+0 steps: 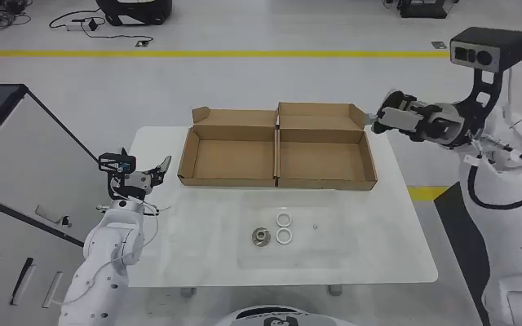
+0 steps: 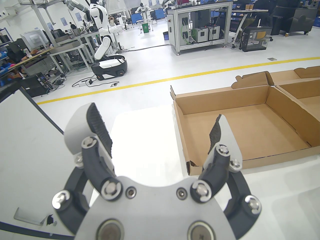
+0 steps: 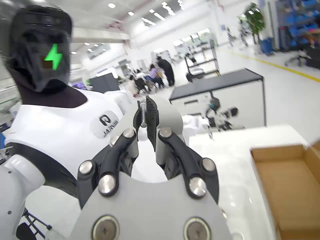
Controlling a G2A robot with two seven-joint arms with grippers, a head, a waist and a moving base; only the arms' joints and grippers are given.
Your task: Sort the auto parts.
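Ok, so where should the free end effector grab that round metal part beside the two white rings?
Probably from straight above, closing the open left end effector across what looks like the raised centre hub of the metal part. It lies flat on the table, so its thin flange gives little edge to pinch, and the white rings sit close by.
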